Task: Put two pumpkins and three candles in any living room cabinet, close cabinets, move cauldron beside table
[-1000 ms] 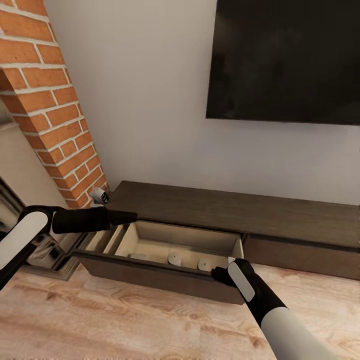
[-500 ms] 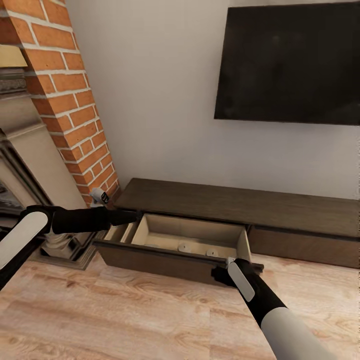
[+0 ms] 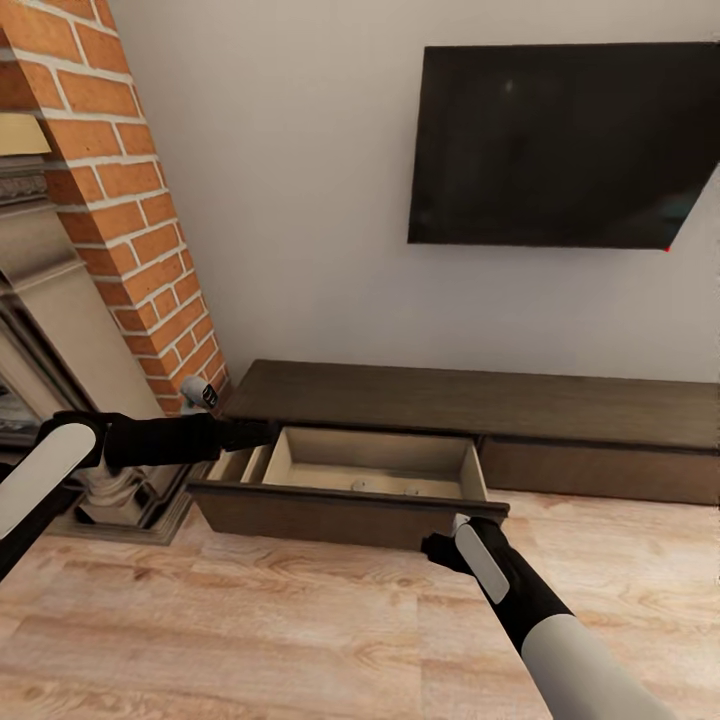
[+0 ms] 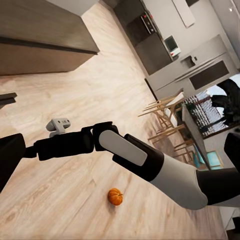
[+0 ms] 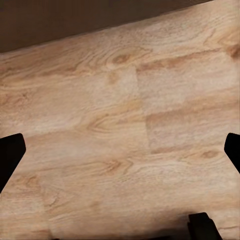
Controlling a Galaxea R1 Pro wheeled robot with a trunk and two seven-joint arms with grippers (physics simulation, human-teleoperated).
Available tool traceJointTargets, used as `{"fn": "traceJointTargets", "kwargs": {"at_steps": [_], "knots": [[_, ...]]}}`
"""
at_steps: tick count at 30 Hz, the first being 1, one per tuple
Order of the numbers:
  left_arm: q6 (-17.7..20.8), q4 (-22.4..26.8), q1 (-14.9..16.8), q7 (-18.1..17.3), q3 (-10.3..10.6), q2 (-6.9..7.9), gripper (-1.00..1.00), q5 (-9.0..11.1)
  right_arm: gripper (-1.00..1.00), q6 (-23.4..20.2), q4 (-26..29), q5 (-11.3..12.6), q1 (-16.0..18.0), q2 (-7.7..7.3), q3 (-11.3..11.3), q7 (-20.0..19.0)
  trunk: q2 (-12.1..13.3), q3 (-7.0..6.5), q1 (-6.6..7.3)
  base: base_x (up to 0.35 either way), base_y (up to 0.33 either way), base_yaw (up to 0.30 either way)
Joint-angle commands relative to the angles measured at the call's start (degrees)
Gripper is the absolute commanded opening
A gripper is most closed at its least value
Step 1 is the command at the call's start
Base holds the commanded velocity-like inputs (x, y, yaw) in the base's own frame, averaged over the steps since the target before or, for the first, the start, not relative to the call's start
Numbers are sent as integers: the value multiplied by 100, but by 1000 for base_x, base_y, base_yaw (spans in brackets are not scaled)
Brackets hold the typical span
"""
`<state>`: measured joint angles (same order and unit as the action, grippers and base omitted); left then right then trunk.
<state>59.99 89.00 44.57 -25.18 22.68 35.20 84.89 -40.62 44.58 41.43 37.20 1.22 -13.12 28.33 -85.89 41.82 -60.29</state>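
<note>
Against the pale wall, under a dark wall-mounted screen [image 3: 565, 145], runs the long low cabinet [image 3: 480, 400], and its left drawer [image 3: 345, 500] stands pulled out over the wooden floor [image 3: 250, 630]. Two small pale round tops, the candles [image 3: 358, 485], just peep above the drawer front from the pale drawer bottom (they are too small to make out further). A brick column [image 3: 130, 200] and a fireplace surround [image 3: 50, 330] stand to the left of the cabinet.

The left arm reaches across in front of the fireplace, and its left pincer [image 3: 262, 434] sits at the drawer's back left corner, over the drawer's edge; from the head view I cannot tell whether its fingers are apart or together. The right pincer [image 3: 440, 548] hangs just in front of the drawer's front panel near its right end, low over the floor. The right wrist view shows its dark fingertips [image 5: 11, 157] spread wide at the edges of the picture, with only floorboards and a strip of dark cabinet front between them, so it is apart and holds nothing.

The left wrist view looks back across the room: one pumpkin [image 4: 115, 196] lies alone on the floor beyond the right arm, well apart from the cabinet, and a kitchen with dining chairs [image 4: 167, 117] lies farther off.
</note>
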Motion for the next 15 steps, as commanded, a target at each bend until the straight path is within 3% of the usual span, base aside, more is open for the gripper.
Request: {"fn": "traceJointTargets", "kwargs": {"at_steps": [1, 7, 15], "knots": [[1, -3, 7, -49, 8, 5, 100, -39, 100, -2, 6, 54, 2, 5, -18, 59, 39, -14, 23, -14, 16, -16], [1, -5, 5, -49, 8, 4, 100, -39, 100, -1, 6, 50, 0, 9, -20, 58, 279, -122, 155, -66, 29, -5], [1, -5, 5, -49, 8, 5, 100, -35, 100, 0, 6, 50, 2, 17, -23, 58, 600, -266, 331, -227, 137, -1]]}}
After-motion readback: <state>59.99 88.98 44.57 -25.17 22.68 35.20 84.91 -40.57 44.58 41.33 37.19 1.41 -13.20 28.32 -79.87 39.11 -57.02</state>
